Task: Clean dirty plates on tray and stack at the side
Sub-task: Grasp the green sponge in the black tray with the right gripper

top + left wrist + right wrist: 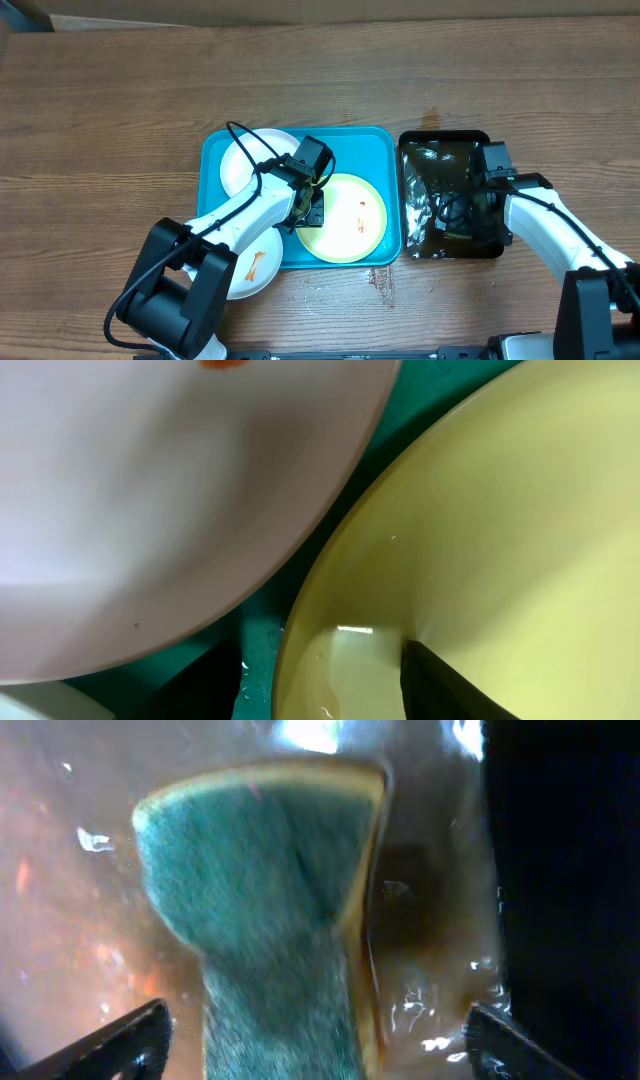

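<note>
The wide turquoise plastic tray (385, 150) carries the smooth, round green-rimmed plate (350, 225). My left pincer (310, 205) is at its edge with one finger (440, 680) inside, but I cannot tell its grip. My right pincer (320, 1040) gapes wide around the rough green sponge (260, 890), gripping nothing.

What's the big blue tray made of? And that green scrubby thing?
The blue tray looks like smooth, shiny plastic: even colour, moulded rounded corners. The sponge seems to be soft yellow foam with a rough green scouring face: fuzzy fibres, yellow edge.
</note>
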You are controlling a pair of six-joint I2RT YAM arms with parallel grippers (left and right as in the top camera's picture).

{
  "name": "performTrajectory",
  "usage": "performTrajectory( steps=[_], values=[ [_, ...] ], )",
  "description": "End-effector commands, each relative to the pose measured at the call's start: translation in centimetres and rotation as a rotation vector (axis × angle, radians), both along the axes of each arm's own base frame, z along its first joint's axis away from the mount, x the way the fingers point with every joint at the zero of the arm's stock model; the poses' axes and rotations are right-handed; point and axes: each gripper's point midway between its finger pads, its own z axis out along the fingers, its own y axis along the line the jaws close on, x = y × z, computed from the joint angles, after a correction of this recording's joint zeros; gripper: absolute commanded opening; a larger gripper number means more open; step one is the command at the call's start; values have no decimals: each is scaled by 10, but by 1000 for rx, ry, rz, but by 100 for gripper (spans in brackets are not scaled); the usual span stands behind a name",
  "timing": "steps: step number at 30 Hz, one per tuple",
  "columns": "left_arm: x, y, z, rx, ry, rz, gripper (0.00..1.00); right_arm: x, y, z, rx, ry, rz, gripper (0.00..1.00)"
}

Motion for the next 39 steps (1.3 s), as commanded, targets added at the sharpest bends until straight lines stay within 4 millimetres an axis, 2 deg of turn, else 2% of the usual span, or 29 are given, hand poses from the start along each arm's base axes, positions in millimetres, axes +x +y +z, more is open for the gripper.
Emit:
performTrajectory(
  steps=[1, 4, 5, 6, 7, 8, 10, 11, 12, 13, 14, 16, 20, 25, 29, 31, 33, 36, 37, 38, 39],
  values=[
    [0, 5, -5, 23, 6, 1, 54, -12, 1, -9, 12, 30, 0, 79],
    [0, 5, -5, 23, 6, 1, 53, -11, 1, -16, 13, 9, 1, 72],
    [0, 5, -5, 23, 7, 1, 54, -9, 1, -17, 13, -4, 2, 58],
    [0, 5, -5, 23, 7, 1, 53, -5, 1, -17, 12, -21, 1, 37],
    [0, 5, -5, 23, 7, 1, 53, -1, 2, -16, 13, -36, 1, 10],
    [0, 5, -5, 24, 8, 0, 53, 3, 2, -14, 16, -49, 1, 4],
    [-1, 5, -5, 25, 11, 1, 53, 7, 3, -8, 20, -51, 2, 4],
    [-2, 6, -5, 27, 13, 0, 53, 9, 3, -3, 19, -44, 1, 27],
    [-2, 6, -5, 28, 15, 0, 54, 11, 3, 2, 18, -40, 2, 62],
    [-2, 6, -5, 28, 15, 0, 54, 13, 4, 7, 17, -39, 5, 89],
    [-3, 6, -5, 29, 16, 0, 54, 16, 3, 13, 14, -40, 5, 97],
    [-3, 6, -5, 29, 17, 1, 54, 22, 3, 18, 11, -51, 5, 100],
    [-1, 5, -5, 26, 11, 1, 54, 28, 2, 16, 1, -85, 2, 100],
    [5, 2, -4, 11, -14, 9, 54, 29, 0, 1, -4, -123, 1, 100],
    [5, 2, -4, 10, -15, 9, 49, 25, 1, -6, 1, -124, 1, 98],
    [6, 1, -4, 8, -18, 9, 49, 25, 3, -6, 13, -123, 4, 74],
    [6, 2, -5, 8, -19, 9, 46, 25, 4, -5, 20, -122, 4, 59],
    [4, 2, -6, 10, -16, 9, 44, 26, 4, -5, 20, -125, 4, 60],
    [4, 3, -7, 12, -14, 8, 40, 26, 4, -5, 20, -127, 4, 56],
    [3, 3, -7, 12, -13, 9, 31, 28, 4, -5, 20, -134, 5, 25],
    [4, 3, -7, 11, -13, 9, 26, 30, 4, -4, 21, -142, 4, 4]
  ],
)
